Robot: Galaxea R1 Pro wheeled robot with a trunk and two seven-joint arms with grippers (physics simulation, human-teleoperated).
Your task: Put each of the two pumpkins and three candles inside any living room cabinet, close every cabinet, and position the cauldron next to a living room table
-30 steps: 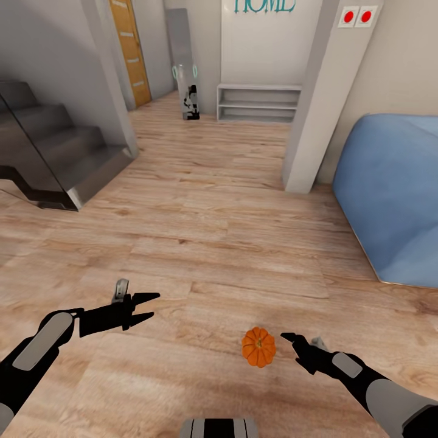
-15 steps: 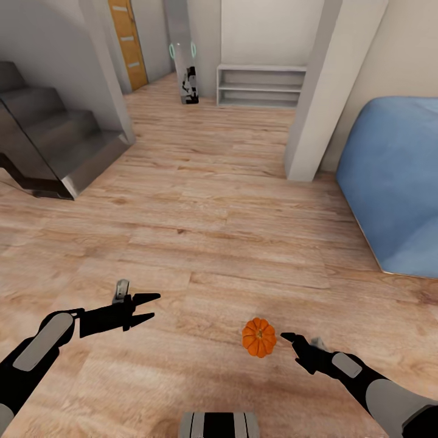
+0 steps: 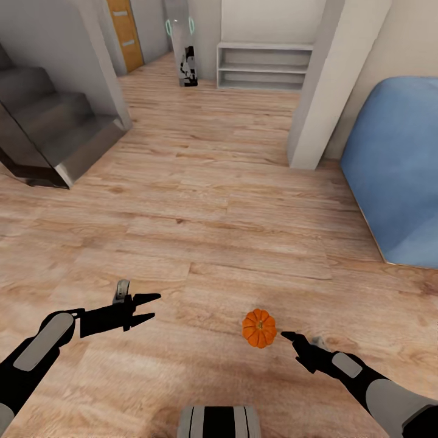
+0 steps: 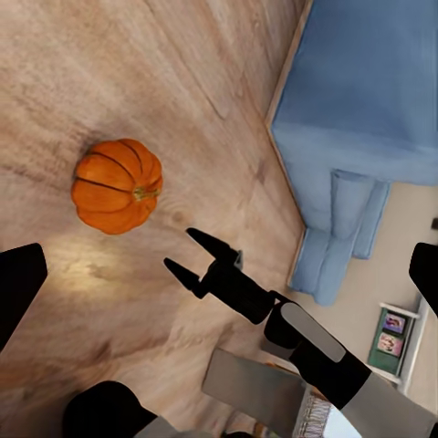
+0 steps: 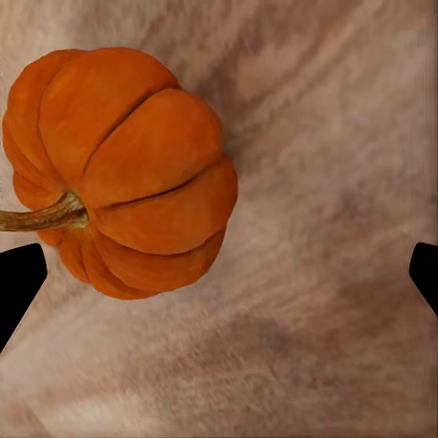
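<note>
One pumpkin (image 3: 259, 328), bright orange and ribbed, lies on the wood floor low in the head view. My right gripper (image 3: 288, 338) hangs just beside it, open, fingertips close to its side but not around it. The right wrist view has the pumpkin (image 5: 128, 169) on its side with its stem pointing sideways, while my right gripper (image 5: 219, 274) is spread wide over bare floor. My left gripper (image 3: 152, 306) is open and empty, well to the left of the pumpkin. From the left wrist view I see the pumpkin (image 4: 117, 185) and the right gripper (image 4: 190, 251) near it.
A blue sofa (image 3: 395, 170) fills the right side. A white pillar (image 3: 325, 85) stands ahead, a grey staircase (image 3: 48, 134) at the left. A low white shelf (image 3: 264, 67) and an orange door (image 3: 125, 30) are at the far wall. Wood floor (image 3: 201, 201) stretches between them.
The whole head view has shifted: the far wall, stairs and sofa slid upward in the picture and the pumpkin a little too. Both arms keep the same pose and both grippers stay open.
</note>
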